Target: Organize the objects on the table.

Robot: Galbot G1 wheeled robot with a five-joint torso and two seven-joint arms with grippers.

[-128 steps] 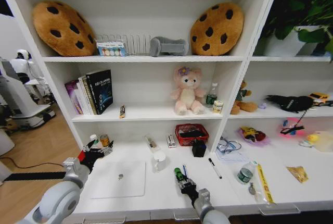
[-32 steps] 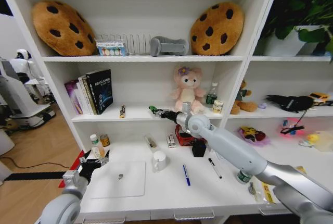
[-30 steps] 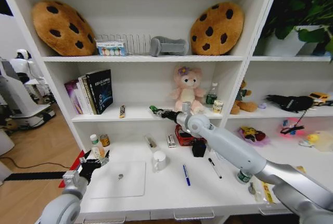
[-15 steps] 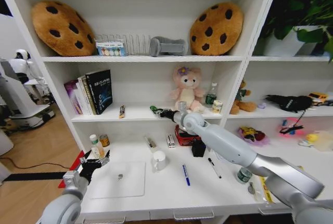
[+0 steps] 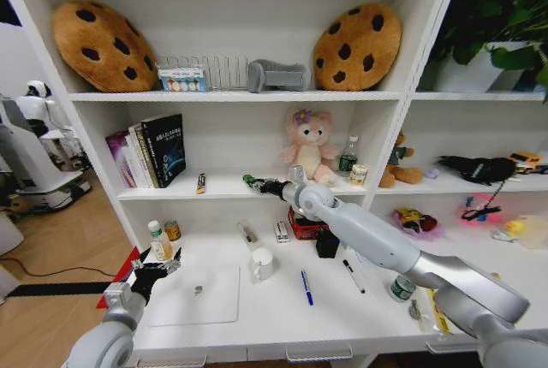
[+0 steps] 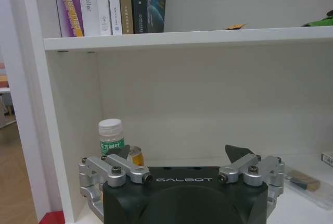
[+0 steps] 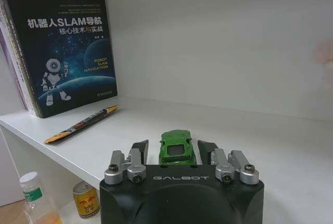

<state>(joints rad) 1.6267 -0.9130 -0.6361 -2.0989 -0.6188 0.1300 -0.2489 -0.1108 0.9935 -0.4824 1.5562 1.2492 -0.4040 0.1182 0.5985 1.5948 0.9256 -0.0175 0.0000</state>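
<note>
My right gripper [image 5: 251,183] reaches over the middle shelf, left of the pink plush bear, and is letting go of the tiny green toy car [image 7: 175,148], which sits between its fingers on the shelf board. Low at the left, my left gripper [image 5: 158,267] hangs open and empty beside the silver laptop [image 5: 197,293]; its spread fingers [image 6: 237,153] face a white-capped bottle [image 6: 111,136]. On the white table [image 5: 257,321] lie a white mug [image 5: 262,263], a blue pen [image 5: 305,287], a black marker [image 5: 352,276] and a green-labelled bottle [image 5: 402,287].
Books [image 5: 150,150] stand at the left of the middle shelf, with an orange pen [image 7: 83,124] lying in front of them. A red basket [image 5: 301,222] and a black box [image 5: 326,243] sit at the desk's back. Bare shelf board lies between the pen and the bear [image 5: 308,150].
The right gripper rose from the desk beside the blue pen up to the middle shelf with the car, then edged left. The left gripper drew back a little.
</note>
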